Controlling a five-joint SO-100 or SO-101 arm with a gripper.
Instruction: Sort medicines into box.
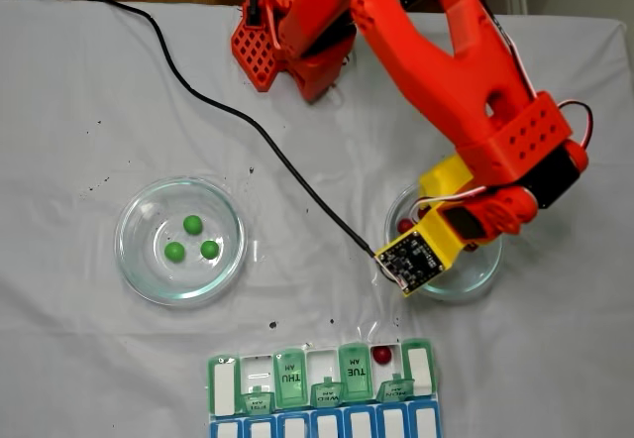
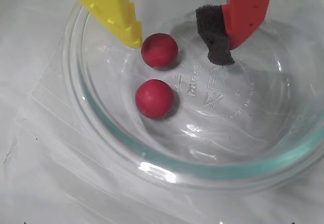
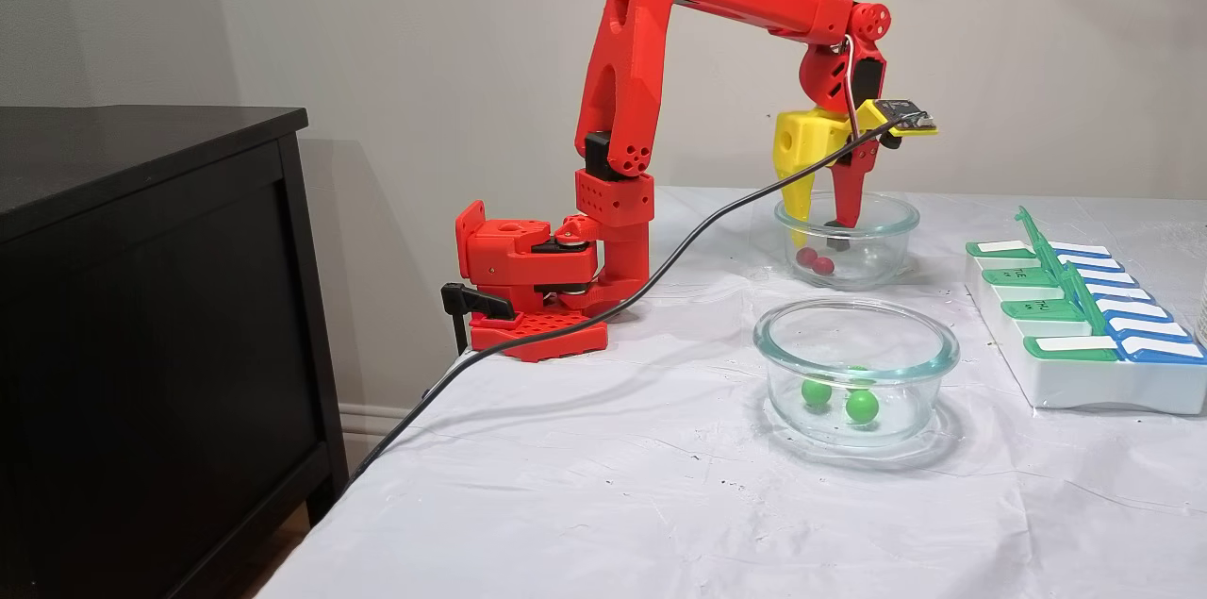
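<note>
Inside the glass dish (image 2: 101, 138), the gripper (image 2: 179, 46) hangs spread apart.
2 red balls (image 2: 155, 98) lie there, 1 touching the yellow finger (image 2: 114, 11).

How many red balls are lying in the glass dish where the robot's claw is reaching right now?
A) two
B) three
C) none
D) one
A: the wrist view shows two red balls on the bottom of the glass dish, with the open gripper lowered around the upper one.
</note>
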